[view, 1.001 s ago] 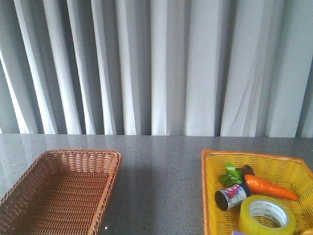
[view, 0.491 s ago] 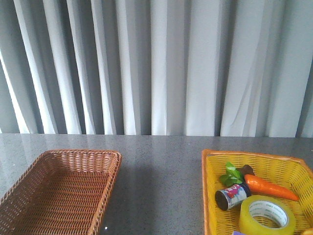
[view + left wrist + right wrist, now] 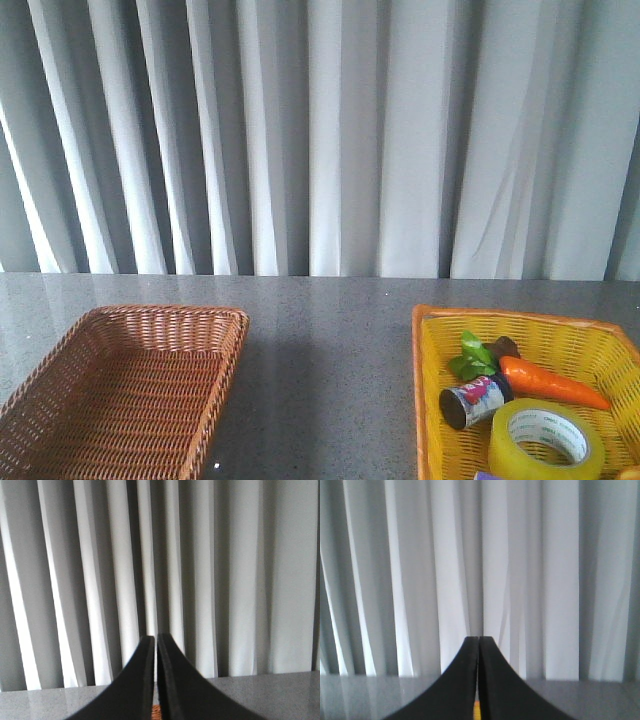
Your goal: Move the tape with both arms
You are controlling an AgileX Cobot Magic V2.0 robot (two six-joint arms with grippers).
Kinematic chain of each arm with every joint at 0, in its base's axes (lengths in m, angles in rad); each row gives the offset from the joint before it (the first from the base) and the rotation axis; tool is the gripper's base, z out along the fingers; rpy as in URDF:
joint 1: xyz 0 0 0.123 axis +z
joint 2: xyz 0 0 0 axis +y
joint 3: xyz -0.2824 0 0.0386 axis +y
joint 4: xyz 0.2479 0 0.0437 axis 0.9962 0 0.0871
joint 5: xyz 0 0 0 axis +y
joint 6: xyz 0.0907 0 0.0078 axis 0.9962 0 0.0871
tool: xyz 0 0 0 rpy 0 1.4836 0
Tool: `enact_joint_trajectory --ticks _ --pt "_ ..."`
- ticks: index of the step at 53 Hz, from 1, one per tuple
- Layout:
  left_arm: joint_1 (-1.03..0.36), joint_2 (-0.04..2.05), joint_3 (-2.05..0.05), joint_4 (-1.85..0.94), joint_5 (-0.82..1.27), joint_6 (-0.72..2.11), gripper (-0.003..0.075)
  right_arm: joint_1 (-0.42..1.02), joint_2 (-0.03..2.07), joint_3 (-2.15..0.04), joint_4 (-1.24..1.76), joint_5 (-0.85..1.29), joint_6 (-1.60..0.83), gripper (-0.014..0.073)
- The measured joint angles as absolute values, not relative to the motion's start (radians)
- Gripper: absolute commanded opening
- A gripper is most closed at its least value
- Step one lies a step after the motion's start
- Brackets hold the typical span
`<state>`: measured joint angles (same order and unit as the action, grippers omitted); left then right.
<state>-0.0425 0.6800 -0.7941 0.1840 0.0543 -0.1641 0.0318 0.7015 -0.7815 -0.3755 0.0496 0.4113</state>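
Tape [image 3: 546,440]: lies flat, core up, at the near end of the yellow basket [image 3: 432,400] on the right of the bench [image 3: 330,350]; touching or just beside the can [image 3: 476,400], near the carrot [image 3: 552,384].
Other contents: can on its side, carrot behind it, green leaves [image 3: 474,356] at the far side. A purple scrap and an orange rounded thing show at the frame's lower edge, too cut off to name.
Wicker basket [image 3: 120,390]: on the left, well apart from the yellow one, nothing seen inside; likely the drop point, hence the bare strip of bench between for a handover.
Left pincer [image 3: 155,642]: fingers pressed together, a hairline gap only, nothing held. Raised and aimed at the curtain [image 3: 320,130], a sliver of wicker under the tips.
Right pincer [image 3: 478,641]: closed tip to tip, empty. Also level toward the curtain, a sliver of yellow below it.
Arms: neither appears in the front view; both seem parked high and back, each above its own basket.
Progress: transfer not begun, tape untouched.
Next, as judged: right pincer must open wide and drop onto the roll's wall, since the tape sits on its side of the bench.
Risk: can crowds the roll; a finger may nudge it.
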Motion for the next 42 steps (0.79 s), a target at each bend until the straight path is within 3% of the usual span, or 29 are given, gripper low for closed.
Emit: enact_joint_trajectory --ticks 10,42 --pt "-0.054 0.839 -0.893 0.175 0.142 -0.169 -0.0006 0.062 0.867 -0.850 -0.385 0.210 0.404 -0.0008" --pt "-0.054 0.915 -0.897 0.130 0.143 -0.205 0.0017 0.062 0.980 -0.855 -0.399 0.221 0.401 0.0000"
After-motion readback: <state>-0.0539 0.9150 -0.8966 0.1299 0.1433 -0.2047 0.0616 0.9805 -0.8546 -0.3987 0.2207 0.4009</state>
